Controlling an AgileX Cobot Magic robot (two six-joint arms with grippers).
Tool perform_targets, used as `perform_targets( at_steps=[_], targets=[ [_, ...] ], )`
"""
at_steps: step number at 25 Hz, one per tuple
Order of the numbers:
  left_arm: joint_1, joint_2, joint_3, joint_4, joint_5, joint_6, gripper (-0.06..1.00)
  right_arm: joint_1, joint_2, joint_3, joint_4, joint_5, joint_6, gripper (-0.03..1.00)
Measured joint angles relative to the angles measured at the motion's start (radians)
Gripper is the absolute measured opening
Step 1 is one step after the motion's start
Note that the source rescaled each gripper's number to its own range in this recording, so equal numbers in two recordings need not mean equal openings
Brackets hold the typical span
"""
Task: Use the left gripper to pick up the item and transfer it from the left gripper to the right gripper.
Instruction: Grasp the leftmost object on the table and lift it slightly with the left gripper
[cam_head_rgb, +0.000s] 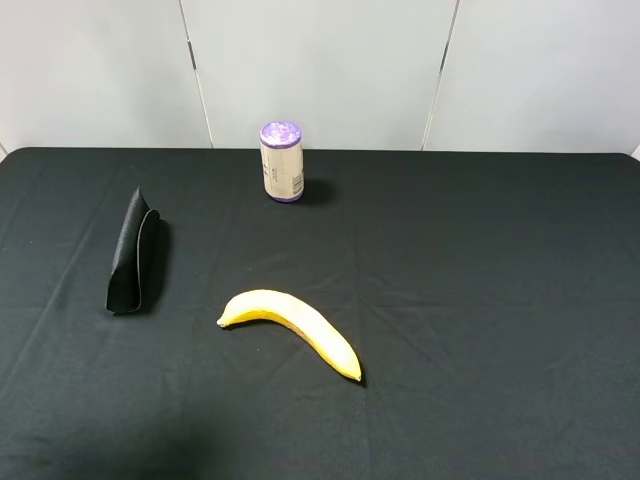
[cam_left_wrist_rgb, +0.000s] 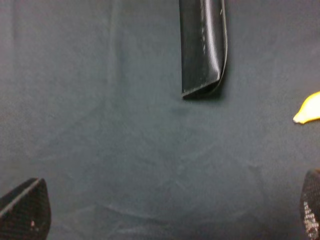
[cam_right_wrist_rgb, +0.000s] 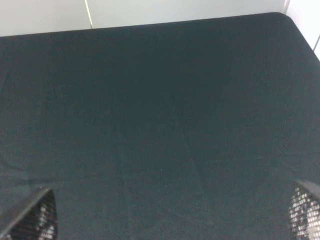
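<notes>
Exterior high view: flat oblong black leather-like folded pouch (cam_head_rgb: 134, 255) lies on the left side of the black cloth worktop (cam_head_rgb: 480, 260), long axis running near to far. Curved yellow banana (cam_head_rgb: 292, 328) sits to its right, slightly nearer. Beige can with purple lid (cam_head_rgb: 281, 163) stands upright at far centre, well apart from both. Left gripper (cam_left_wrist_rgb: 166, 210): jaws spread wide, nothing between them, pouch end ahead, not touching. Right gripper (cam_right_wrist_rgb: 167, 215): jaws wide apart too, gripping nothing, facing the worktop's far right corner.
</notes>
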Motion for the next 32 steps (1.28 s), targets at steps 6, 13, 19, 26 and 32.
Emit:
perform_targets(
  at_steps=[6,13,19,26,32],
  targets=[
    [-0.059,0.25,0.0,-0.001,-0.12,-0.005,1.0,0.0,0.0,0.0,0.0,-0.001,0.0,1.0],
    [-0.16,0.506,-0.001,-0.001,-0.276,-0.112,1.0,0.0,0.0,0.0,0.0,-0.001,0.0,1.0],
    [-0.221,0.705,-0.06,-0.001,-0.34,-0.154,1.0,0.0,0.0,0.0,0.0,-0.001,0.0,1.0],
    [-0.264,0.882,-0.143,0.0,-0.382,-0.183,1.0,0.0,0.0,0.0,0.0,-0.001,0.0,1.0],
    [-0.267,0.965,-0.149,-0.002,-0.404,-0.209,1.0,0.0,0.0,0.0,0.0,-0.001,0.0,1.0]
  ],
)
